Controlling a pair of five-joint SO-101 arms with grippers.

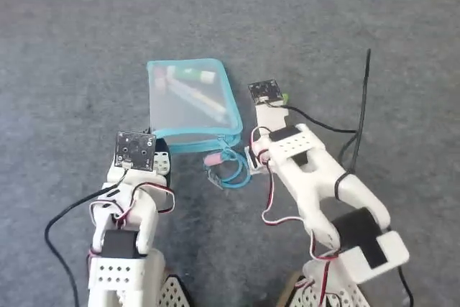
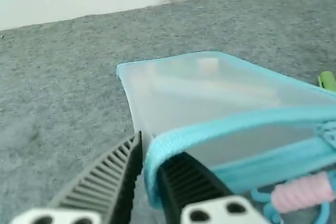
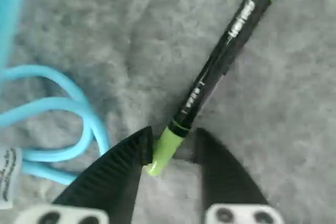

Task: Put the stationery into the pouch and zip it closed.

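Observation:
The translucent pouch (image 1: 188, 109) with teal trim lies flat at the table's middle, with several pens and sticks (image 1: 192, 85) inside it. My left gripper (image 2: 150, 156) is shut on the teal edge of the pouch (image 2: 210, 108) at its near corner, and its wrist stands at the pouch's near left corner (image 1: 162, 154). A black marker with green ends (image 3: 212, 74) lies on the carpet to the right of the pouch; its green tip (image 1: 284, 96) shows beside the right wrist camera. My right gripper (image 3: 173, 142) is open, with the marker's near green end between its fingers.
A pink zipper tag (image 1: 213, 159) and a teal cord loop (image 1: 233, 172) lie just in front of the pouch, between the two arms. The loop (image 3: 63, 114) is close beside the right gripper. Grey carpet (image 1: 72, 70) covers the table, and a black cable (image 1: 363, 98) runs at the right.

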